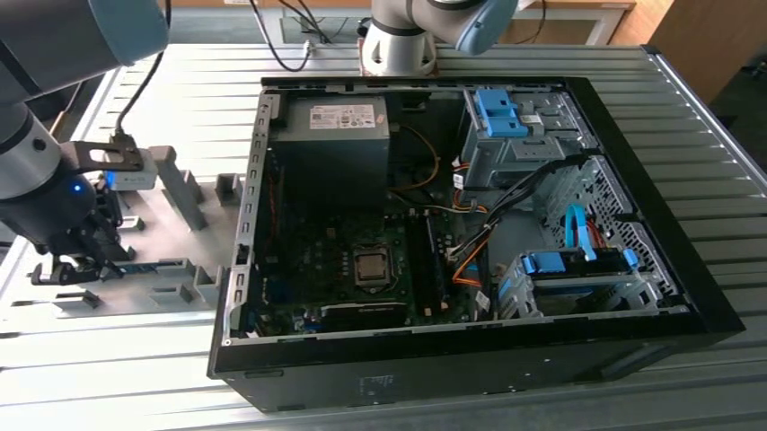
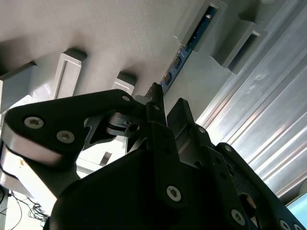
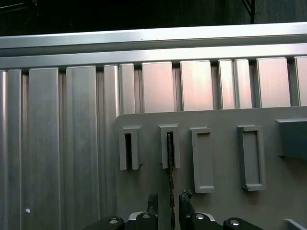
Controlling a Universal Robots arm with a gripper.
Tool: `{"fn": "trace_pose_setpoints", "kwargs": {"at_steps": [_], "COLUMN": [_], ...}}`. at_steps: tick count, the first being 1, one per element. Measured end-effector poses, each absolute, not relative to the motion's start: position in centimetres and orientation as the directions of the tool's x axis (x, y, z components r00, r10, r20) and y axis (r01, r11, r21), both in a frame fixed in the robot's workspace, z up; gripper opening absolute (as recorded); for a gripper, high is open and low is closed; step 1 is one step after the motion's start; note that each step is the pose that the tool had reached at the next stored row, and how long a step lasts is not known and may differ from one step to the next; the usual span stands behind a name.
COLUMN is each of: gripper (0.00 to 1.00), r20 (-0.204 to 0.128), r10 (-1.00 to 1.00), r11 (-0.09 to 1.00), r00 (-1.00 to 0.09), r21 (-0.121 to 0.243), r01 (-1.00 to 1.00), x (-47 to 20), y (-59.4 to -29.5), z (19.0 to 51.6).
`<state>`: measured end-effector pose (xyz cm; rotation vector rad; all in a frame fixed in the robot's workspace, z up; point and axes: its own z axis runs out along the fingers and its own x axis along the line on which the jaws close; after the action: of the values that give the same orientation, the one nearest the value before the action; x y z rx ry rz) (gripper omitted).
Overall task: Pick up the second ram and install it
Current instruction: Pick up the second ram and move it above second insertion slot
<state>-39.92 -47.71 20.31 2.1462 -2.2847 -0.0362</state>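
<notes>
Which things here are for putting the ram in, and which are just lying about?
For the job: the ram stick, the robot's hand straddling it, the open computer.
Just lying about: the empty grey holder blocks, the blue drive brackets, the ribbed table.

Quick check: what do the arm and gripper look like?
The arm has grey tubes, blue-grey joint caps, a black wrist section with a blue light, and a black cable. The gripper is black, with angular links and silver screw heads.
</notes>
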Motion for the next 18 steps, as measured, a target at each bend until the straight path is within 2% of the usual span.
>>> {"fn": "trace_pose_setpoints", "kwargs": {"at_steps": [13, 14, 18], "gripper": [0.30, 0.23, 0.23], "r20": [-0.015, -0.015, -0.015], "r10": [-0.998, -0.998, -0.998], "r11": [0.062, 0.062, 0.062], "r00": [-0.062, -0.063, -0.063], "r21": [0.020, 0.019, 0.016], "r01": [-0.998, -0.998, -0.998], "x": [-39.9, -39.9, -40.0], "y": [-47.6, -47.6, -47.6], "z": [19.3, 19.2, 19.1]}}
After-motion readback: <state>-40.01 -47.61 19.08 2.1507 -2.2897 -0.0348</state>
